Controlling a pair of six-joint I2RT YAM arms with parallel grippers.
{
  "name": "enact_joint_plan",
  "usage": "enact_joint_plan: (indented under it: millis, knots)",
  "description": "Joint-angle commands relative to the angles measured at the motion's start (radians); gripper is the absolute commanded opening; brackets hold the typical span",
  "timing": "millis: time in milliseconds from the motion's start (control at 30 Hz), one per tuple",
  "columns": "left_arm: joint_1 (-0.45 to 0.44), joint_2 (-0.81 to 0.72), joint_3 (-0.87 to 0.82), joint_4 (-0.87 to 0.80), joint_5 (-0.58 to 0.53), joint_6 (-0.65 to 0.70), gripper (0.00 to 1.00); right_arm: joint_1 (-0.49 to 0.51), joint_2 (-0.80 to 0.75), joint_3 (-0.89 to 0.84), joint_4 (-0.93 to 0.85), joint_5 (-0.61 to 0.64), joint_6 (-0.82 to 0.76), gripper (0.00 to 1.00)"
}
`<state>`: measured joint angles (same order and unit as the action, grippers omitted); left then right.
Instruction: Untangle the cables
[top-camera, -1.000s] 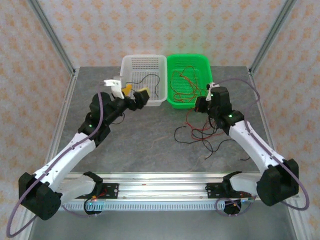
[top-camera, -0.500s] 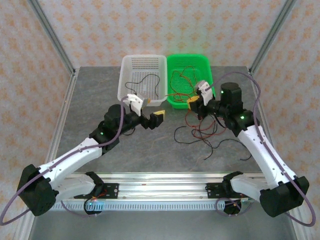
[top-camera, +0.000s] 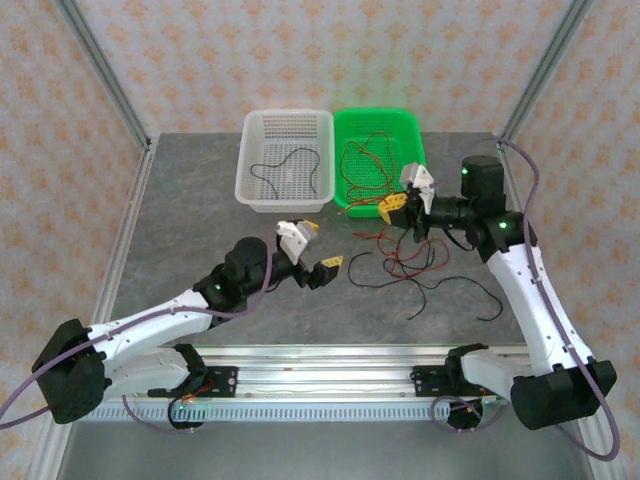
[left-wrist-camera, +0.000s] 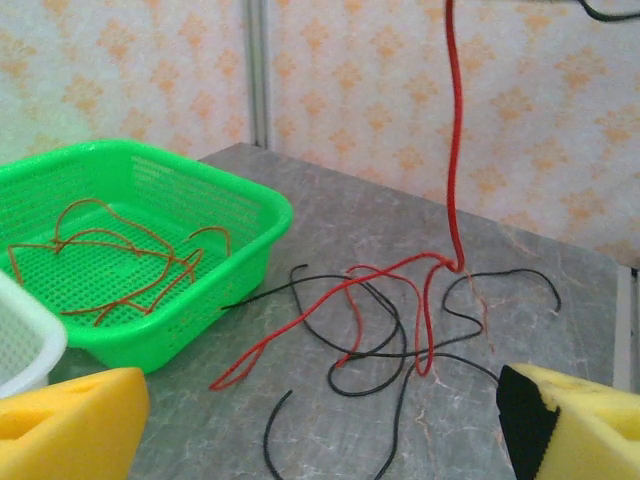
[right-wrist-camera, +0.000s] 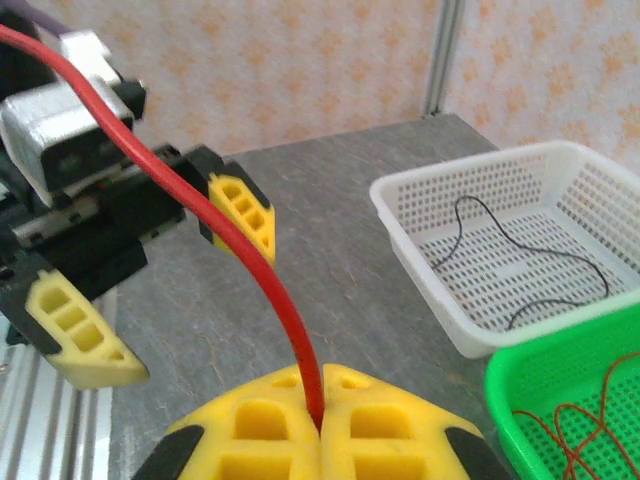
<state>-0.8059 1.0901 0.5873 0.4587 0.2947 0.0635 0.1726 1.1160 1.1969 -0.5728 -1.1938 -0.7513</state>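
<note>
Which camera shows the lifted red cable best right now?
Left wrist: the red cable hangs from the top edge down into the tangle on the table. Right wrist shows the stretch pinched in the shut right gripper. Top external shows it as a faint thread.

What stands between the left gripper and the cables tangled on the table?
Nothing visible. Only bare table lies between the open left gripper and the tangle. The green basket stands off to one side. The red cable pinched in the shut right gripper rises from the tangle, not across the path.
</note>
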Motion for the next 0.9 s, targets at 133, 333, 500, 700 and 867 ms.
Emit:
enact_joint_plan:
  millis: [133,333,500,700,867]
  knots:
    - [-0.06,0.069,-0.03,0.204,0.022,0.131,0.92,-0.03,0.035,0.123,-0.18,-0.189,-0.183,0.0]
    - [-0.107,0.202,0.035,0.255,0.08,0.112,0.88,-0.03,0.026,0.181,-0.173,-0.195,-0.155,0.0]
    - [-0.155,0.343,0.083,0.361,0.133,0.038,0.76,-0.03,0.01,0.222,-0.167,-0.167,-0.126,0.0]
    - [-0.201,0.493,0.127,0.525,0.197,-0.075,0.76,-0.031,-0.004,0.237,-0.163,-0.15,-0.111,0.0]
    - [-0.211,0.587,0.16,0.631,0.169,-0.136,0.82,-0.03,-0.019,0.229,-0.145,-0.148,-0.092,0.0]
